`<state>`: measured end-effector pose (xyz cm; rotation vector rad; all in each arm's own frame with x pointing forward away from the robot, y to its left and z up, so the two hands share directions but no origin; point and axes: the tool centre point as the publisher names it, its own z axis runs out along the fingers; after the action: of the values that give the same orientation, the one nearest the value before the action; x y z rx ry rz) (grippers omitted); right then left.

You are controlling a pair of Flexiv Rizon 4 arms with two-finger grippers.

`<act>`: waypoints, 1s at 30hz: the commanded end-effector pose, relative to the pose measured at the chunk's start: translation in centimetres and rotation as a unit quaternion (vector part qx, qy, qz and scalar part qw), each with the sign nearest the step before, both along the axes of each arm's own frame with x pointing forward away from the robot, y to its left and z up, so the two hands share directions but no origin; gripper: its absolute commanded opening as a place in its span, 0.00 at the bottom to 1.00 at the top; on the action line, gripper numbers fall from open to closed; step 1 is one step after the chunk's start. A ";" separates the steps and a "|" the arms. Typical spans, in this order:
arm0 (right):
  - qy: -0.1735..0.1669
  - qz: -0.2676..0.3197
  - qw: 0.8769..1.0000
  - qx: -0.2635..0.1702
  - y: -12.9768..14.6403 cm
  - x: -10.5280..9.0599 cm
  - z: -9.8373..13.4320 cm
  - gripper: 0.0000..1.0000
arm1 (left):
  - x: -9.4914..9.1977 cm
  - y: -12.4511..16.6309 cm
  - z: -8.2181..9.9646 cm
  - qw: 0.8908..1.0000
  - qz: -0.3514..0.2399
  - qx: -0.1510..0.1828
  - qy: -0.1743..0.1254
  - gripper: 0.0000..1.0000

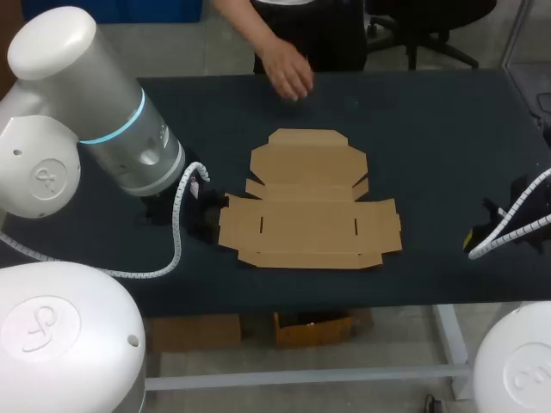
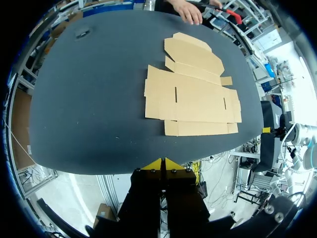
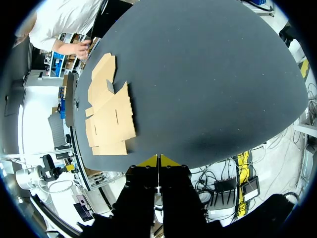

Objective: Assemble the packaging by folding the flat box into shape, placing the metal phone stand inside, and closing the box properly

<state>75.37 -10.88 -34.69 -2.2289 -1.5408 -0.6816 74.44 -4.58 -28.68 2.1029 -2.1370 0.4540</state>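
The light is bright and even, and it comes from above. The dark table (image 1: 448, 155) soaks it up and has no shine, so shadows on it are hard to see. The flat box (image 1: 310, 206) is lit well all over, with only thin dark lines at its folds. The white left arm (image 1: 77, 86) has soft bright spots on top and is greyer below. A person's hand (image 1: 288, 73) at the far edge looks a little smeared. In both wrist views the table's straight edges bend into curves. The left gripper (image 2: 162, 162) and right gripper (image 3: 158, 159) are dark, and only their yellow tips catch light.
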 end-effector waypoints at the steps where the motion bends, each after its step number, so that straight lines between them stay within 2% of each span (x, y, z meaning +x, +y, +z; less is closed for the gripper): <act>1: 0.002 0.001 1.000 0.015 -0.9 0.1 -0.1 0.00 | 0.3 0.2 -0.3 1.000 -0.002 -0.005 0.005 0.00; 11: 0.000 -0.008 1.000 0.020 -2.1 0.2 -0.1 0.00 | 0.4 0.3 -0.3 1.000 -0.007 -0.009 0.004 0.00; 20: 0.003 -0.009 1.000 0.022 -2.3 0.8 -0.3 0.00 | 1.5 0.7 -0.5 1.000 0.004 -0.017 0.007 0.00; 29: -0.007 0.012 0.999 0.035 -2.8 2.5 -0.1 0.00 | 1.5 0.5 -0.8 1.000 0.026 -0.012 -0.005 0.00; 30: -0.007 0.017 0.999 0.038 -3.0 2.8 -0.1 0.04 | 1.6 0.6 -0.8 0.999 0.030 -0.012 -0.005 0.00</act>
<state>77.40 -13.11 -34.56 -2.1815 -1.5362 -0.7324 76.09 -3.79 -29.43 2.1448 -2.0693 0.4969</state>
